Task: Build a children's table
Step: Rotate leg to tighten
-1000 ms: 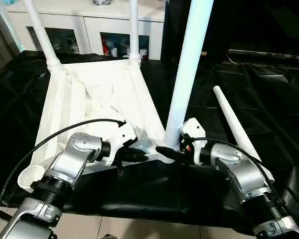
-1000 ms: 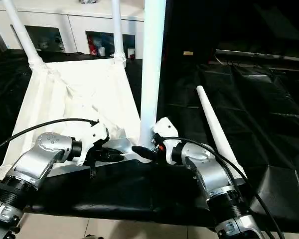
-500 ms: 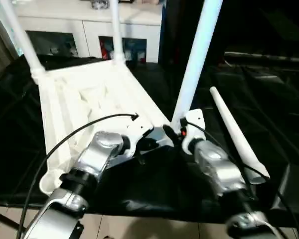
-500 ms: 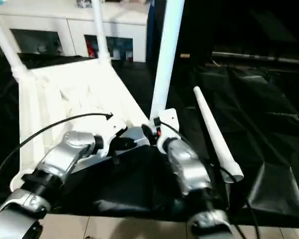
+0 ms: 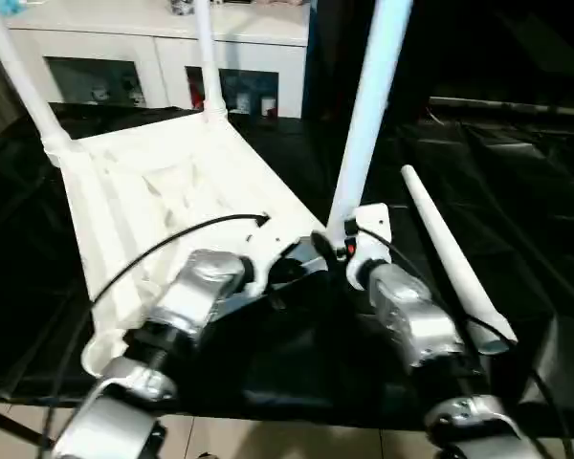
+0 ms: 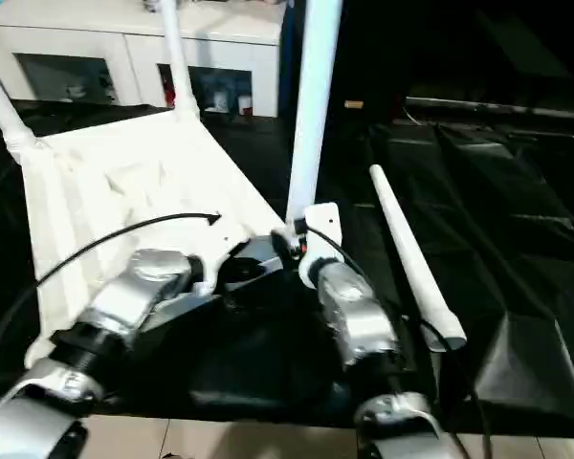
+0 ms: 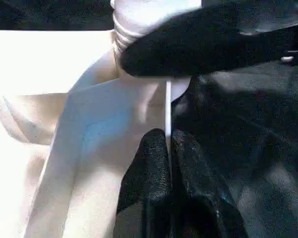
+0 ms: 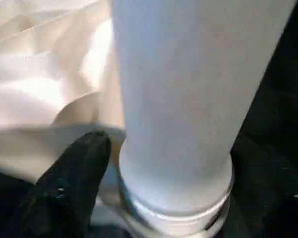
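Observation:
The white table top (image 5: 153,191) lies upside down on black cloth. Legs stand in its two far corners (image 5: 29,86) (image 5: 207,67), and a third leg (image 5: 364,115) stands in the near right corner socket. My right gripper (image 5: 333,244) is partly open at the base of this third leg, with one finger (image 8: 77,173) beside the tube. My left gripper (image 7: 168,144) is shut on the top's thin rim just beside that socket. The fourth leg (image 5: 445,253) lies loose on the cloth to the right. The near left socket (image 5: 94,356) holds nothing.
A white cabinet (image 5: 163,57) with glass-front shelves stands behind the table top. Crinkled black cloth (image 5: 517,191) covers the work surface, whose front edge runs just below my forearms, with floor tiles beyond.
Both arms have reached forward, and the near right corner with its leg has moved away from me. The table top has turned, its far corners swinging left.

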`<state>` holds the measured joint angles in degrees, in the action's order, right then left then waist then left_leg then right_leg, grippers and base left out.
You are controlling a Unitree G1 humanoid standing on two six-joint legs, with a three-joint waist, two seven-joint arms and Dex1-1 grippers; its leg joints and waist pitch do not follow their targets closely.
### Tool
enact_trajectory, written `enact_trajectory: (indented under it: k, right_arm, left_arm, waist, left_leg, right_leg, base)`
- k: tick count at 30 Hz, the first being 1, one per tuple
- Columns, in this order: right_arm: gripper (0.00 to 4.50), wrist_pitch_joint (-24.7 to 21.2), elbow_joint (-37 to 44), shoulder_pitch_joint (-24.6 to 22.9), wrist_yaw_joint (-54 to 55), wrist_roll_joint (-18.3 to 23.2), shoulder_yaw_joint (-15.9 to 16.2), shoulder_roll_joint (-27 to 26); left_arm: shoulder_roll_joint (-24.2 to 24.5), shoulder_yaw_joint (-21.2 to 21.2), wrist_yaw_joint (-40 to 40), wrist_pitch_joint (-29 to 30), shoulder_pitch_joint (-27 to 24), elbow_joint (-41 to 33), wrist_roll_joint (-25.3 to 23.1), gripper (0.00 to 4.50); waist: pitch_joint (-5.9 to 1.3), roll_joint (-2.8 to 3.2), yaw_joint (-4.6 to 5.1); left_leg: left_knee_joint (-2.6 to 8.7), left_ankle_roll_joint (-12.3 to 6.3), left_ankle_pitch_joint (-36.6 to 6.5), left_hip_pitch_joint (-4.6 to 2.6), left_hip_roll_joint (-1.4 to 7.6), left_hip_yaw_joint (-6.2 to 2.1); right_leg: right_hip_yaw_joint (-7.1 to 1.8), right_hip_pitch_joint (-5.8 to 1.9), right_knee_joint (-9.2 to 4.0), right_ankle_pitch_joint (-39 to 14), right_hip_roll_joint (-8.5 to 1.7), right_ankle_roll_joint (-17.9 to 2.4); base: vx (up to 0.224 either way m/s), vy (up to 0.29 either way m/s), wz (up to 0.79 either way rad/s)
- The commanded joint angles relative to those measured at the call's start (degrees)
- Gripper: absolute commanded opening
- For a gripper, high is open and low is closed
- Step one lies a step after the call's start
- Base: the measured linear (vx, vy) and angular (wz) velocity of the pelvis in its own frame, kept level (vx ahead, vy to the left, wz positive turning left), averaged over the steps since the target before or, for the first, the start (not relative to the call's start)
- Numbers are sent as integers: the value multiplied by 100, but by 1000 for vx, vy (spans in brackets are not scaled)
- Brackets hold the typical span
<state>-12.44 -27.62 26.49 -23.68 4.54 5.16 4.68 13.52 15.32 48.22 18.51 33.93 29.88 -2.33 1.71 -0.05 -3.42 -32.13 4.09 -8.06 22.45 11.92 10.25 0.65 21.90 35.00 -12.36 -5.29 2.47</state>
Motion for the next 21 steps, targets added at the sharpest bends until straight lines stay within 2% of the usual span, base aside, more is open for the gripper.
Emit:
enact_trajectory:
  k: [1, 4, 6, 10, 13, 14, 18, 21]
  right_arm:
    - [397, -129, 422, -139, -823, 63, 339, 325]
    - [397, -167, 925, -362, -1651, 135, 565, 803]
    - [397, -208, 1041, -385, -1807, 209, 536, 921]
    - [397, -289, 1104, -337, -2033, 305, 523, 1084]
    - [397, -341, 1144, -333, -2191, 314, 578, 1156]
    - [372, -353, 1159, -337, -2194, 305, 578, 1161]
    - [347, -402, 1183, -379, -2350, 259, 673, 1195]
    - [320, -427, 1175, -397, -2356, 252, 693, 1211]
  left_arm:
    - [100, -11, 315, -178, -132, -94, 150, 0]
    - [291, 29, 710, -247, -227, -254, 260, 0]
    - [381, 47, 943, -261, -279, -368, 351, 0]
    - [580, 82, 1415, -201, -387, -626, 535, 0]
    - [651, 78, 1507, -187, -386, -616, 520, 0]
    - [656, 73, 1510, -191, -386, -612, 514, 0]
    - [697, 72, 1506, -223, -366, -559, 503, 0]
    - [705, 48, 1538, -204, -375, -583, 503, 0]
  waist:
    - [-278, -48, -23]
    - [-277, -52, -57]
    - [-280, -56, -51]
    - [-274, -52, -32]
    - [-279, -53, -52]
    - [-286, -46, -63]
    - [-283, -76, -85]
    - [-289, -72, -94]
  left_leg:
    - [363, 26, -1600, -113, 44, 9]
    - [349, -48, -1514, -114, 58, 15]
    - [338, -97, -1461, -110, 53, 25]
    - [350, -80, -1550, -122, 65, 25]
    - [346, -66, -1476, -135, 74, 29]
    - [342, -73, -1417, -136, 72, 29]
    - [327, -100, -1322, -125, 63, 40]
    - [321, -109, -1274, -129, 64, 42]
  right_leg:
    - [-66, -141, -443, -692, -123, -1004]
    - [-67, -155, -440, -534, -121, -1011]
    - [-69, -146, -419, -438, -123, -1084]
    - [-68, -126, -423, -625, -127, -1183]
    - [-66, -118, -404, -455, -117, -1233]
    - [-65, -125, -387, -346, -121, -1246]
    - [-65, -145, -380, -259, -132, -1240]
    - [-67, -143, -374, -253, -135, -1241]
  base:
    - [0, 0, 0]
    - [0, 0, 0]
    - [0, 0, 0]
    - [0, 0, 0]
    - [0, 0, 0]
    - [0, 0, 0]
    - [0, 0, 0]
    - [0, 0, 0]
